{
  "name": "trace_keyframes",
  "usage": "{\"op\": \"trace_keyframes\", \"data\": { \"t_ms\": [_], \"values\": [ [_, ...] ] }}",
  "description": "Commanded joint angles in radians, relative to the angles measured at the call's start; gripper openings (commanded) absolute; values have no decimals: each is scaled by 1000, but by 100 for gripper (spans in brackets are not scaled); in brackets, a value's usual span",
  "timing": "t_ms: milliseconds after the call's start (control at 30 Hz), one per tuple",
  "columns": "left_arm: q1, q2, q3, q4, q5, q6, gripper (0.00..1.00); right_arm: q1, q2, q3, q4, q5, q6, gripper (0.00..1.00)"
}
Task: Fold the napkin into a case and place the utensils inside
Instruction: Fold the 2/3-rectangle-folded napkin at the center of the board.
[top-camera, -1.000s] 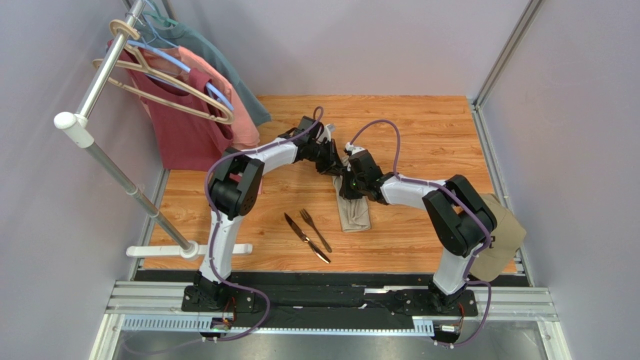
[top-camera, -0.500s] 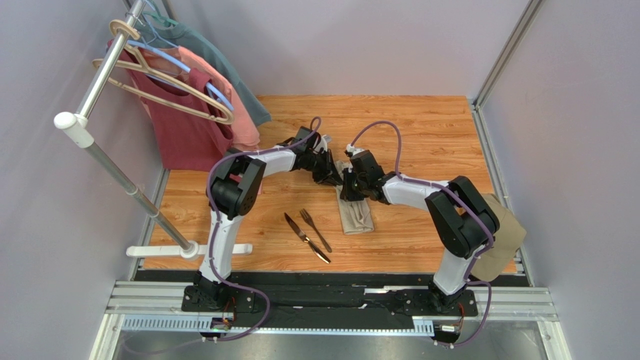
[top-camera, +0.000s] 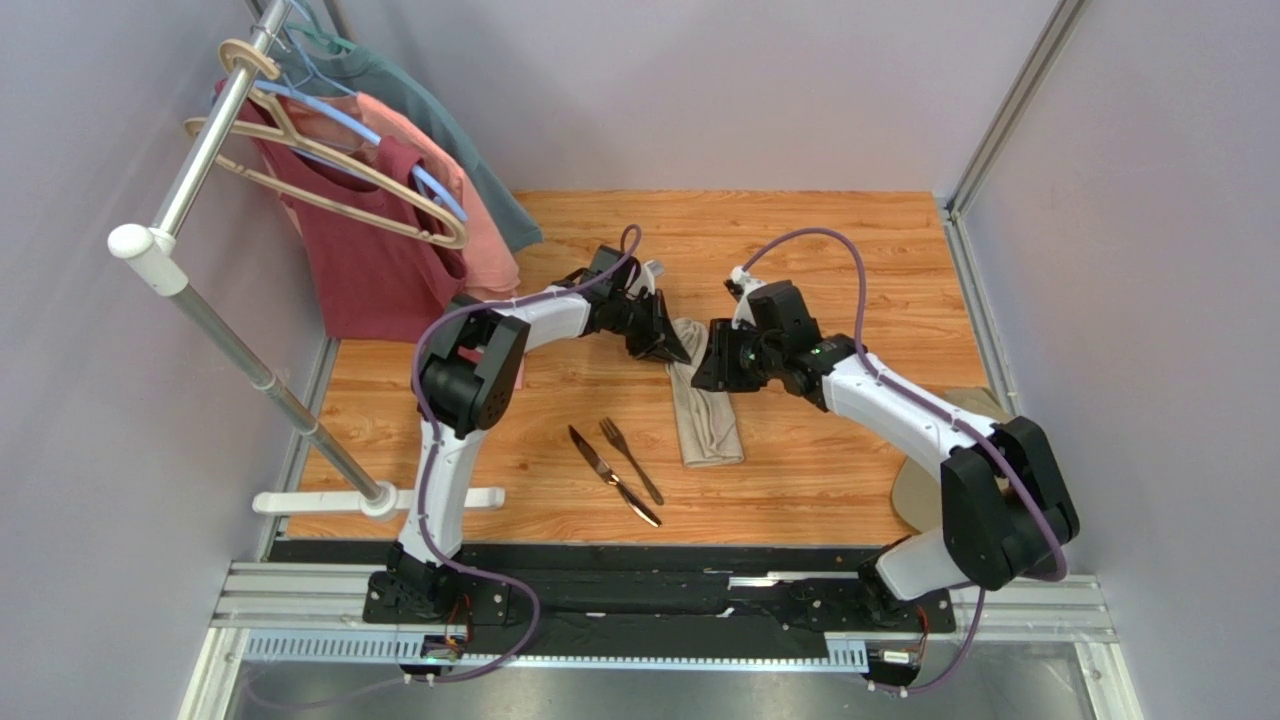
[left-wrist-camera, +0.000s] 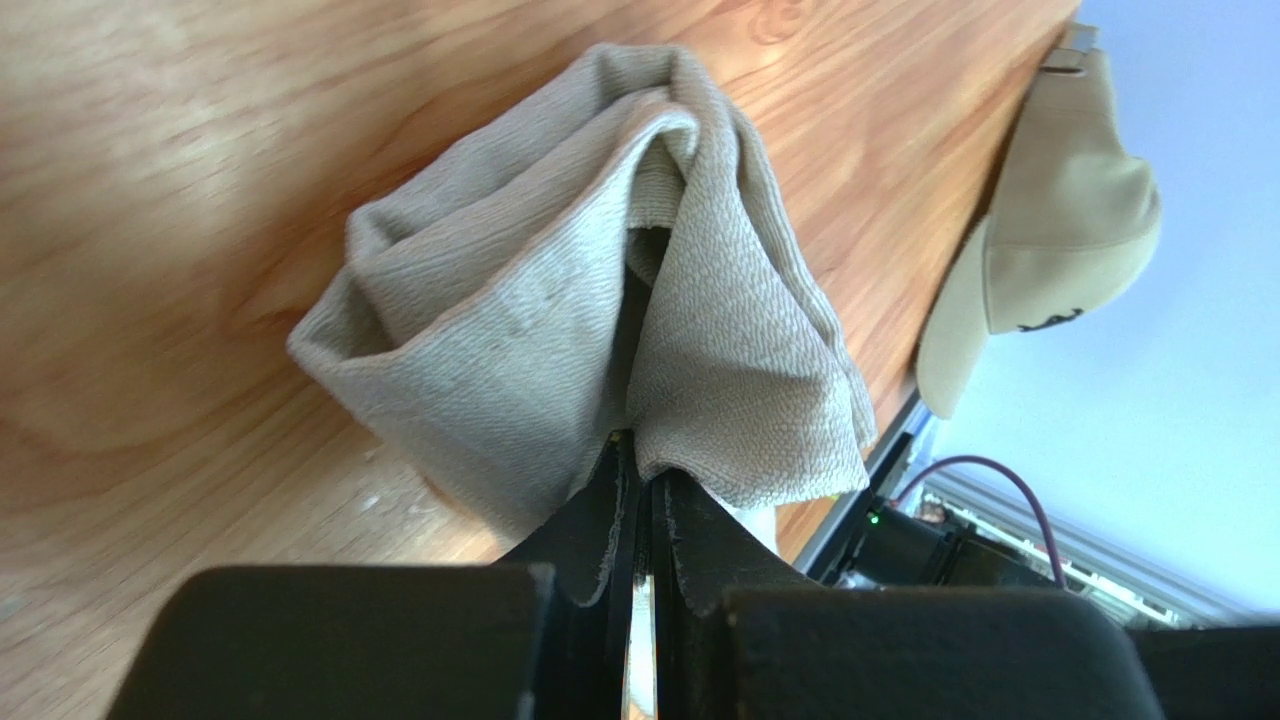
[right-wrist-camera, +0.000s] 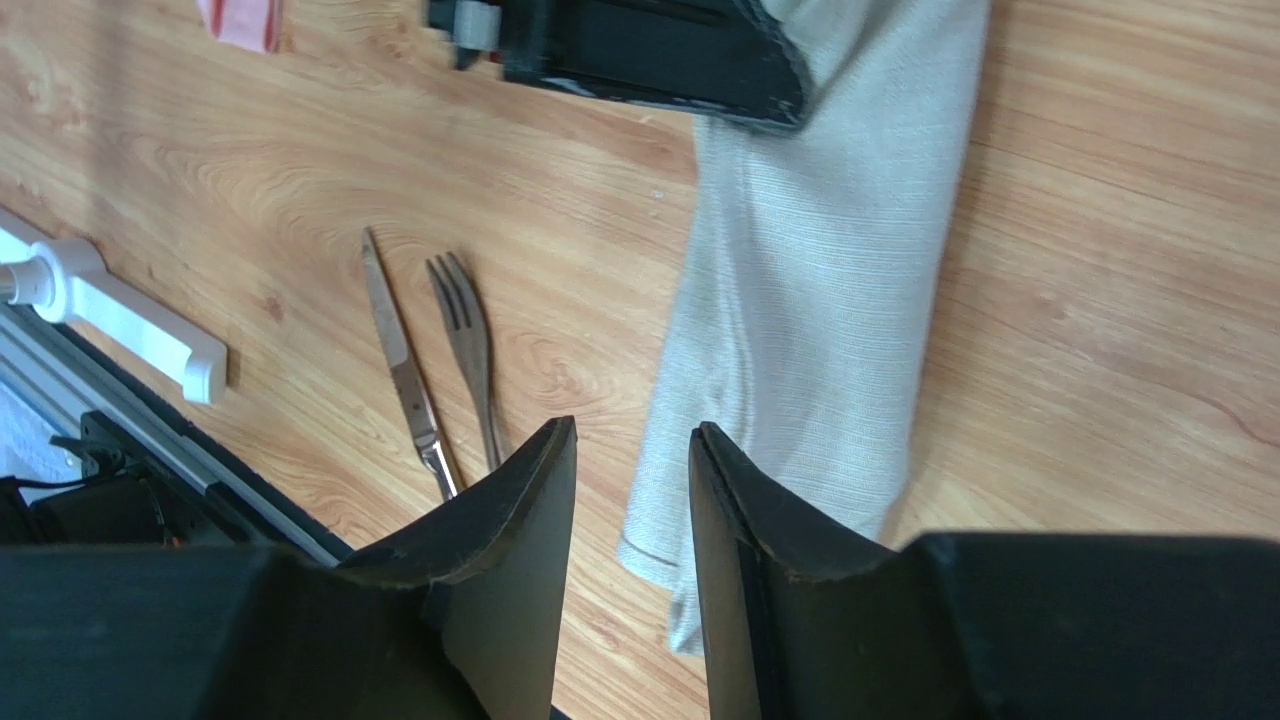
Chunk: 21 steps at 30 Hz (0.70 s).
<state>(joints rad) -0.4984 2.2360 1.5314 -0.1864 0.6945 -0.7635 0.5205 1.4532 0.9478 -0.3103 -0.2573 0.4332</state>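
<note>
The napkin lies on the wooden table as a narrow folded beige strip, its far end lifted. My left gripper is shut on that far end; in the left wrist view the cloth bunches out from the pinched tips. My right gripper hovers just right of the strip's upper part. It is open with nothing between its fingers, and the napkin lies flat below. The metal fork and knife lie side by side left of the napkin, also visible as fork and knife.
A clothes rack with red and pink shirts stands at the left, its white foot near the front edge. A tan cap lies at the right edge behind my right arm, seen too in the left wrist view.
My right gripper opened, let go of the napkin and drew back to the right, its elbow swinging outward. My left gripper kept its grip and barely moved.
</note>
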Motion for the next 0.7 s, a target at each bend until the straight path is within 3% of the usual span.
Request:
{"op": "trace_keyframes", "data": {
  "t_ms": [0, 367, 667],
  "values": [
    [6, 5, 53, 36, 46, 1, 0, -45, 45, -18, -4, -63, 2, 38],
    [21, 11, 42, 68, 69, -31, 0, -45, 182, -41, 112, -217, 24, 37],
    [23, 28, 56, 59, 65, -37, 0, -5, 234, -90, 255, -243, 134, 33]
  ]
}}
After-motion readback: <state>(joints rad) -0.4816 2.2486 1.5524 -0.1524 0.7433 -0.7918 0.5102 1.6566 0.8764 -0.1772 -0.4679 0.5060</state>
